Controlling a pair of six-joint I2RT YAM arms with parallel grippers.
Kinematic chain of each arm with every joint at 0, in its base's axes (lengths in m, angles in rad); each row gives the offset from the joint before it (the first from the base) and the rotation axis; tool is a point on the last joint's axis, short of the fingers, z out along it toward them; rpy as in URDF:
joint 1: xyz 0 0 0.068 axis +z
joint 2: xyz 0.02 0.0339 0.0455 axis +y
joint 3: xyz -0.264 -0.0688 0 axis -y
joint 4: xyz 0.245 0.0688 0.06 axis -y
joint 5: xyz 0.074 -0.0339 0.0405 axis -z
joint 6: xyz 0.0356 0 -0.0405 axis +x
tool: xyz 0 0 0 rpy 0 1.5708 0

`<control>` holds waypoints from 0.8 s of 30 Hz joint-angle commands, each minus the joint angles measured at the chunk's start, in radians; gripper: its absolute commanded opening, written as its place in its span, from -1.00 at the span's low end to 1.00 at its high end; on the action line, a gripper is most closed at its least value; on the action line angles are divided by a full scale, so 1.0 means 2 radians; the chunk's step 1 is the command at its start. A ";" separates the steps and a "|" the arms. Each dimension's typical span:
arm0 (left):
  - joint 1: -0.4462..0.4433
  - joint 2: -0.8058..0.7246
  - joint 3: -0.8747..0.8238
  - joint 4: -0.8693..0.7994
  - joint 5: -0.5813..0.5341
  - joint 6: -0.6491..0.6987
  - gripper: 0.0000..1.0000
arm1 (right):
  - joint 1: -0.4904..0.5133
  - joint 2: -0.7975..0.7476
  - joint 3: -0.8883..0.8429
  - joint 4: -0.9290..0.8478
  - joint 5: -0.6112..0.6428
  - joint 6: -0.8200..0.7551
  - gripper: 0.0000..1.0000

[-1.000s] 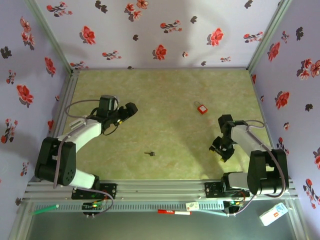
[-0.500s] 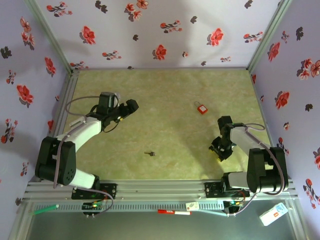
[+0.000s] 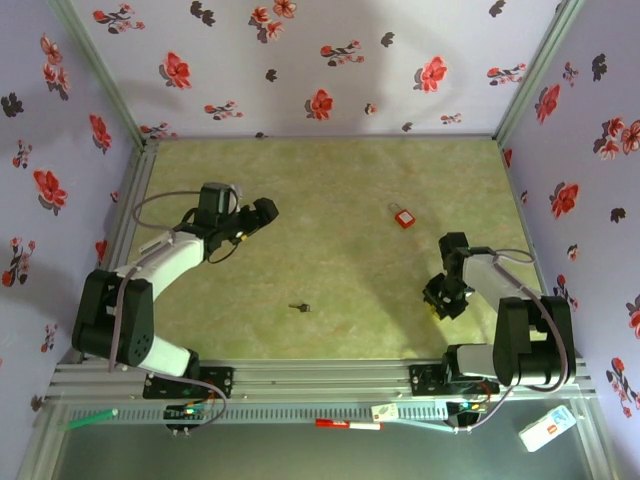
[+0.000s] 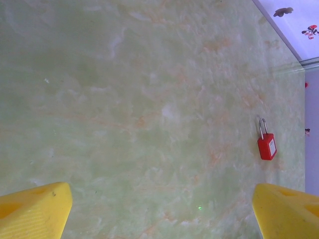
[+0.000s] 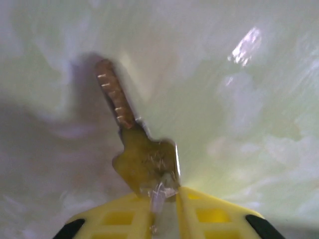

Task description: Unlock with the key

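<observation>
Plenty of bare table (image 3: 330, 170) surrounds the key (image 3: 300, 307), lying alone mid-table toward the near edge, long axis left-right, well apart from the red padlock (image 3: 403, 217) farther right. My left gripper (image 3: 264, 211) reaches over the left half, jaws spread wide. The right gripper (image 5: 164, 196), tucked low by the right wall, pinches the head of a brassy key (image 5: 144, 159), blade pointing away.

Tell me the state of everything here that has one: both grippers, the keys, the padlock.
left gripper: open, empty
right gripper: closed on the brass key's head
brass key: head pinched, blade pointing away from the fingers
dark key: lying loose mid-table
red padlock: lying flat, shackle looks closed
</observation>
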 commanded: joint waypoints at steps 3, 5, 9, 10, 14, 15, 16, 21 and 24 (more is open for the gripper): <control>-0.007 0.019 0.017 0.010 0.014 0.008 0.87 | -0.006 0.014 -0.004 0.014 0.040 -0.018 -0.86; -0.010 0.022 0.018 0.014 0.014 0.004 0.87 | -0.006 0.013 -0.003 0.014 0.035 -0.025 -0.95; -0.014 0.027 0.018 0.023 0.014 -0.001 0.87 | -0.006 0.006 -0.001 0.007 0.026 -0.042 -1.00; -0.015 0.028 0.018 0.024 0.014 -0.002 0.86 | -0.006 0.004 0.001 0.007 0.021 -0.046 -1.00; -0.016 0.030 0.017 0.027 0.015 -0.004 0.86 | -0.006 -0.006 0.011 -0.005 0.008 -0.061 -1.00; -0.018 0.031 0.016 0.029 0.015 -0.006 0.86 | -0.006 -0.010 0.014 -0.009 0.006 -0.064 -1.00; -0.018 0.032 0.015 0.031 0.015 -0.007 0.86 | -0.006 -0.013 0.017 -0.013 0.005 -0.068 -1.00; -0.019 0.035 0.012 0.038 0.018 -0.010 0.85 | -0.006 -0.034 0.040 -0.050 0.008 -0.077 -1.00; -0.019 0.037 0.012 0.041 0.021 -0.010 0.85 | -0.012 -0.050 0.045 -0.060 0.010 -0.071 -0.99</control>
